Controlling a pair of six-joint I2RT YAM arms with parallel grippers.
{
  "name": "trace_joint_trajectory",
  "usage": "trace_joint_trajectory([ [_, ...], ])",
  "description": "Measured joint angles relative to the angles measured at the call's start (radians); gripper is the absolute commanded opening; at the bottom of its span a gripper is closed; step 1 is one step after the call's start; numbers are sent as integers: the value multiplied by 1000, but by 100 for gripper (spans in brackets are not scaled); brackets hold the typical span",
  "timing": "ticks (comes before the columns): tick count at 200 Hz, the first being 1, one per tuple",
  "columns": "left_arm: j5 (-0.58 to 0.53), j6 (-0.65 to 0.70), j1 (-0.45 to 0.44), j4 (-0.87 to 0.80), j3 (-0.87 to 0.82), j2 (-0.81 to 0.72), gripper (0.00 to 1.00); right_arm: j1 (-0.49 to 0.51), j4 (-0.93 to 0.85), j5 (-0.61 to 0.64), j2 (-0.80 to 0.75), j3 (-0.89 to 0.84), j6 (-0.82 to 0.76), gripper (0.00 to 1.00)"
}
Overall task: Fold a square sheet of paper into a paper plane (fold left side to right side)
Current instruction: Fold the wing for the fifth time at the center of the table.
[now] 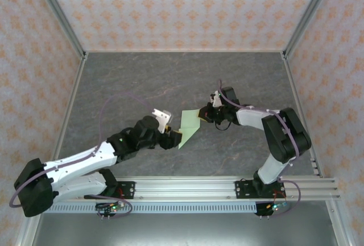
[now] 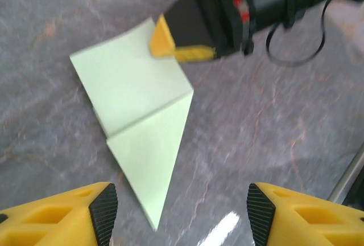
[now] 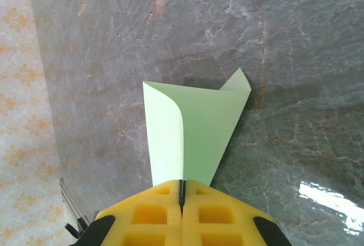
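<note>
The partly folded pale green paper sheet (image 1: 189, 126) lies mid-counter (image 1: 170, 75). The right gripper (image 1: 205, 115), at the sheet's 2 o'clock, has its jaws clamped on that corner. The left gripper (image 1: 169, 138), at 8 o'clock, holds its jaws spread apart, gripping nothing.

No text, label, brand, number or sign can be read anywhere in these views
</note>
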Motion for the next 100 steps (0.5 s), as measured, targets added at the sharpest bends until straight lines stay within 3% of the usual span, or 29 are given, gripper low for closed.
trace_joint_trajectory([
  [32, -106, 16, -92, -65, 29, 145, 63, 0, -26, 3, 30, 22, 19, 0],
  [100, -320, 103, -203, -218, 301, 469, 63, 0, -63, 3, 61, 40, 27, 0],
])
